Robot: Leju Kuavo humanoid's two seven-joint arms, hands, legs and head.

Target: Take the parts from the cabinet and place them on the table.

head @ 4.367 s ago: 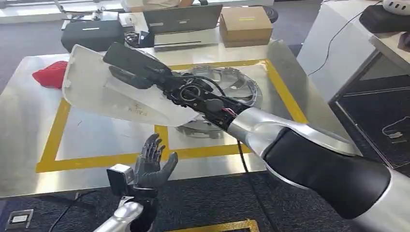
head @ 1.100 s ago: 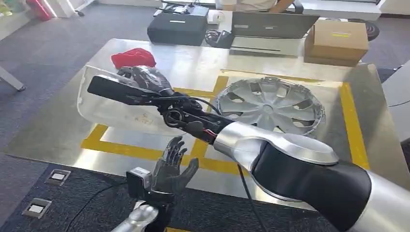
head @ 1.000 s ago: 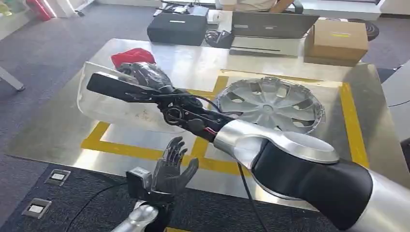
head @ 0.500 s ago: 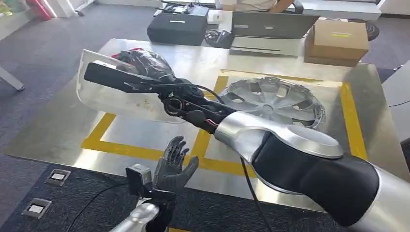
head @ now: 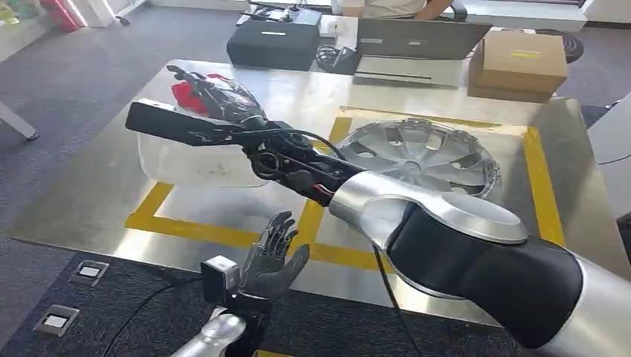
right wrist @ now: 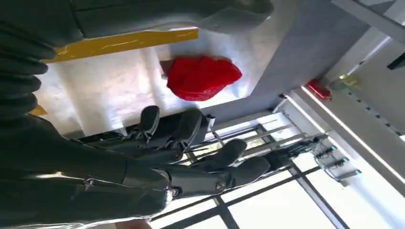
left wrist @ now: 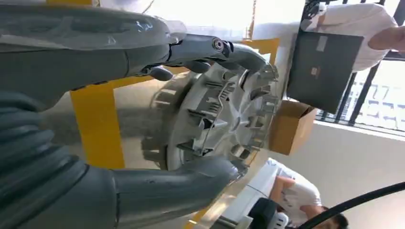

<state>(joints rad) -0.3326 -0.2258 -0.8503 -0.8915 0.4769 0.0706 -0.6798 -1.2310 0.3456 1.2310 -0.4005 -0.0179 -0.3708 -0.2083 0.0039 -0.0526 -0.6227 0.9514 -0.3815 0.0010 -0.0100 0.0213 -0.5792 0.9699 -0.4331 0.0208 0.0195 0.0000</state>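
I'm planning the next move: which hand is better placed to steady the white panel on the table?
Right, probably. The right hand is over the white panel's far edge, fingers spread. The left hand is open and empty at the table's near edge, short of the panel.

A red cloth (head: 195, 91) lies bunched near the far left corner of the steel table (head: 89, 186), just outside the yellow tape outline (head: 542, 186) marked on its top. Beyond the far edge, a black case (head: 277, 44) sits beside an open laptop (head: 420, 39), with a cardboard box (head: 524, 63) to the right of that. A person in a white shirt (left wrist: 353, 21) sits behind the laptop. Grey carpet (head: 67, 52) covers the floor, with floor sockets (head: 89, 272) set into it near the table.
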